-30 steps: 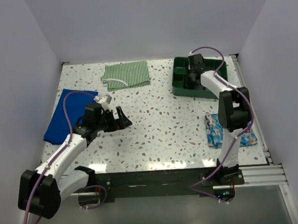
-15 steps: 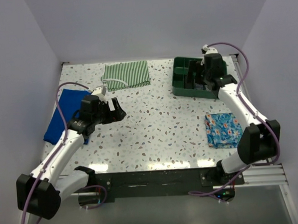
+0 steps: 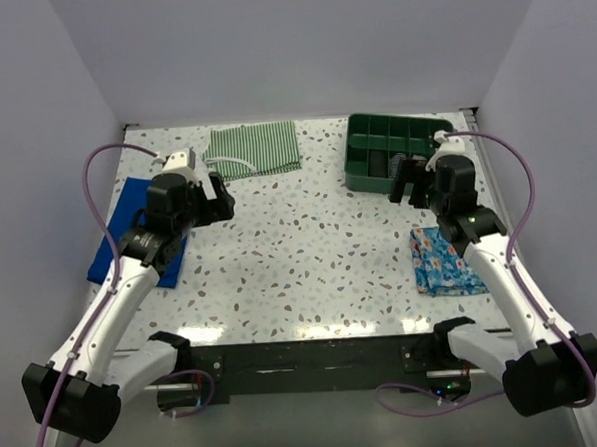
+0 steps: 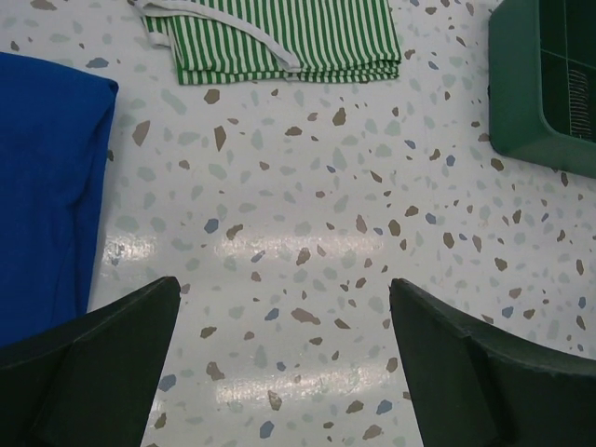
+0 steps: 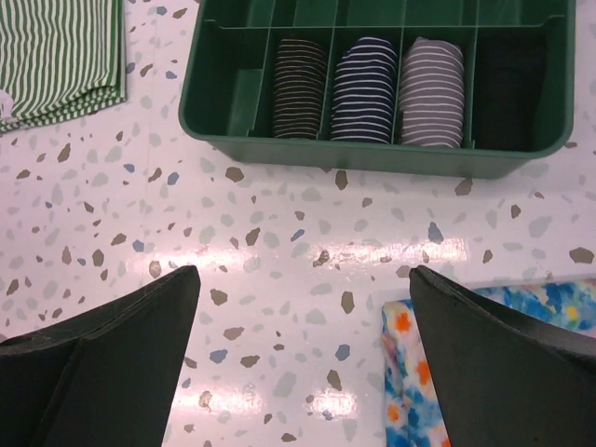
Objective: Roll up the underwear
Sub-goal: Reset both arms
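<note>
Drawn back with left gripper and right gripper splayed empty, leaving plain black fabric underwear in the green plastic divided tray's right-end compartment: seemingly finished.

Plain black underwear, soft and unpatterned, tucked into the rightmost compartment of the near row of the green tray, far right in the scene. Filling that compartment, just beside a grey striped roll. Folds too dark to make out.
</note>
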### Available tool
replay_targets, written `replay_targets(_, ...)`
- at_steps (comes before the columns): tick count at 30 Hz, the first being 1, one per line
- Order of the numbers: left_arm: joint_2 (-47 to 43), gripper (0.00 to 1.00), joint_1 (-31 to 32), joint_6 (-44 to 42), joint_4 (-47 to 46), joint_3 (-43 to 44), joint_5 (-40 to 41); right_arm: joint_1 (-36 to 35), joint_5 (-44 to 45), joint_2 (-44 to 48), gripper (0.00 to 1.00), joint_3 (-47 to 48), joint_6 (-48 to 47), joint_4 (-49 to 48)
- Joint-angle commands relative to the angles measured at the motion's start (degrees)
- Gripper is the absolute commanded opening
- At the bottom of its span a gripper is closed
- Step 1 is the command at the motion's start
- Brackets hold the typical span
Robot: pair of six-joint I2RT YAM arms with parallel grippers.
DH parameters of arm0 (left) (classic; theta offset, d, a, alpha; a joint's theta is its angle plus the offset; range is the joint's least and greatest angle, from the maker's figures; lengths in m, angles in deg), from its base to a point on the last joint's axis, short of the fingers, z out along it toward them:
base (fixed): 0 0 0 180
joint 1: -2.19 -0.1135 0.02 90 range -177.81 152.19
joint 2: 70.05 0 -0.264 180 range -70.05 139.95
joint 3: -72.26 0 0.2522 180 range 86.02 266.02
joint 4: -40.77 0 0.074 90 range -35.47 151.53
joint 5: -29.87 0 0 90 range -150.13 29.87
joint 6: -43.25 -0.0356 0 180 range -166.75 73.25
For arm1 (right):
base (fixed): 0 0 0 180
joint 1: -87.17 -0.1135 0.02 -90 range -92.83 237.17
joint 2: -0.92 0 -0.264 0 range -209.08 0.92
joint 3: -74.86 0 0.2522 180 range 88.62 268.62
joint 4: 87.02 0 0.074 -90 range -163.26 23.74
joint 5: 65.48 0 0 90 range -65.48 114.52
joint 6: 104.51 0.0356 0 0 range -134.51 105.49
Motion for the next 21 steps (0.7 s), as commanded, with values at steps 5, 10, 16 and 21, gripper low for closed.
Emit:
replay_targets(5,-3.85,1.00,-0.29,-7.71,-9.72,-1.12,6.05,0.22,7.12,8.47,0.99,-10.94,3.06,-7.71)
replay_targets(10,-2.98,1.00,-0.29,-8.61,-17.37,-2.88,6.14,0.22,10.90,10.76,0.99,-18.77,2.19,-11.77)
replay_targets(16,-0.25,1.00,-0.29,-9.30,-27.29,-4.73,4.39,0.22,16.43,11.20,0.98,-21.85,-0.63,-14.41)
replay_targets(21,-2.80,1.00,-0.29,-11.68,-31.79,-9.29,11.49,0.22,21.44,12.08,0.99,-24.03,-0.81,-18.52)
